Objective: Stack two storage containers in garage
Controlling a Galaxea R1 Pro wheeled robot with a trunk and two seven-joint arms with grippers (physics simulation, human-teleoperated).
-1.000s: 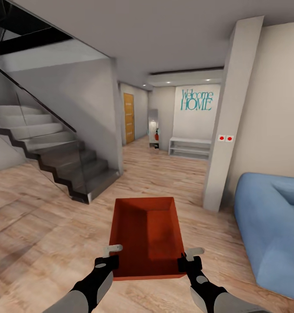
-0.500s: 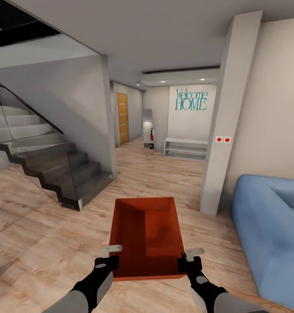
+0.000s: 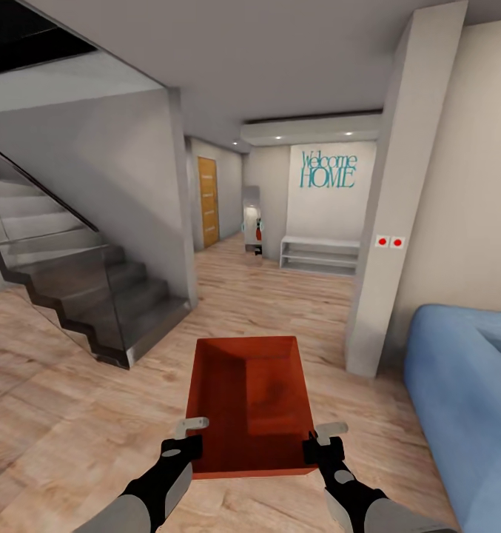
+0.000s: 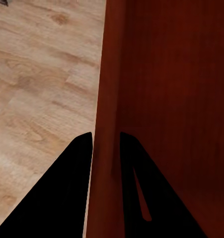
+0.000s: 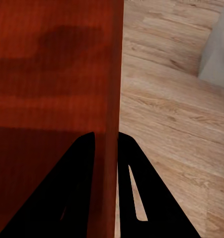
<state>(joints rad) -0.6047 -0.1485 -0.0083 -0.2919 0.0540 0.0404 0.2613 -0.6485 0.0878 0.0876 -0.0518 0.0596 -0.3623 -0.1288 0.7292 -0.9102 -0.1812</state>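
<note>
I carry one orange-red open-top storage container [image 3: 249, 403] low in front of me, over the pale wood-plank floor. My left gripper [image 3: 191, 437] is shut on its left wall near the closest corner, and my right gripper [image 3: 318, 440] is shut on its right wall. In the left wrist view the black fingers [image 4: 74, 173] straddle the container wall [image 4: 109, 99]. The right wrist view shows the same: black fingers [image 5: 134, 173] pinch the thin wall [image 5: 112, 89]. The bin looks empty inside.
A dark staircase with a glass rail [image 3: 80, 289] rises at the left. A white pillar [image 3: 394, 222] and a blue sofa [image 3: 465, 385] stand at the right. Ahead, a hallway leads to a wooden door [image 3: 208, 200], a white bench [image 3: 320, 255] and a "Welcome HOME" wall sign [image 3: 328, 170].
The whole view has shifted: the stairs have slid left and nearer, and the pillar and sofa moved right. The container and both grippers keep the same place before me.
</note>
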